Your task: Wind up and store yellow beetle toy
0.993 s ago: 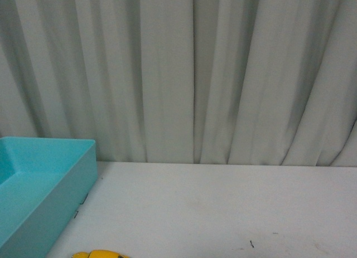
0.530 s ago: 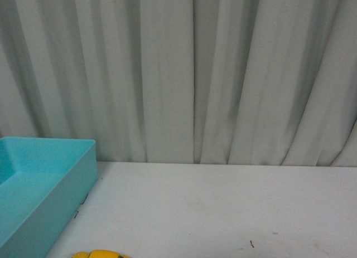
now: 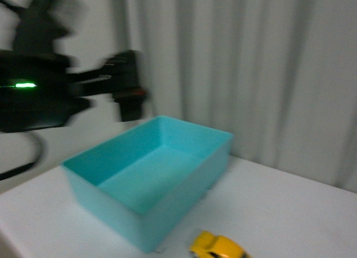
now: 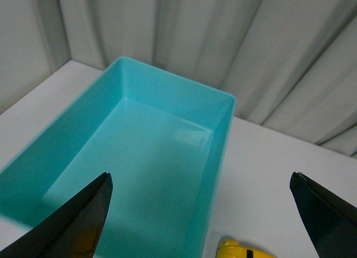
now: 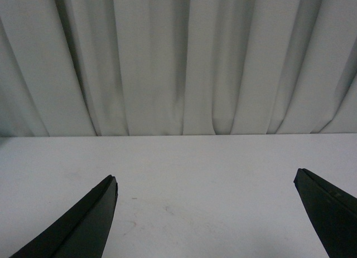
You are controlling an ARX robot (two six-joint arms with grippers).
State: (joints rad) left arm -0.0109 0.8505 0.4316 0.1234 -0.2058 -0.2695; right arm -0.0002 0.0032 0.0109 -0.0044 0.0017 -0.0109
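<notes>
The yellow beetle toy [image 3: 217, 248] sits on the white table at the bottom edge of the front view, just off the near corner of a teal box [image 3: 187, 177]. In the left wrist view the toy [image 4: 243, 250] peeks in beside the box's long wall [image 4: 215, 180]. My left gripper [image 4: 201, 176] is open above the box and toy, holding nothing. The right gripper [image 5: 206, 174] is open over bare table with nothing between its fingers. The front view is blurred.
The open teal box is empty inside [image 4: 139, 163]. A blurred black arm [image 3: 120, 82] with a green light hangs at the upper left. A grey curtain [image 5: 178, 63] closes off the back of the white table [image 5: 184, 163].
The front view has swung: the whole box now shows from one corner, a black arm has appeared at the upper left, and the toy lies further right along the bottom edge.
</notes>
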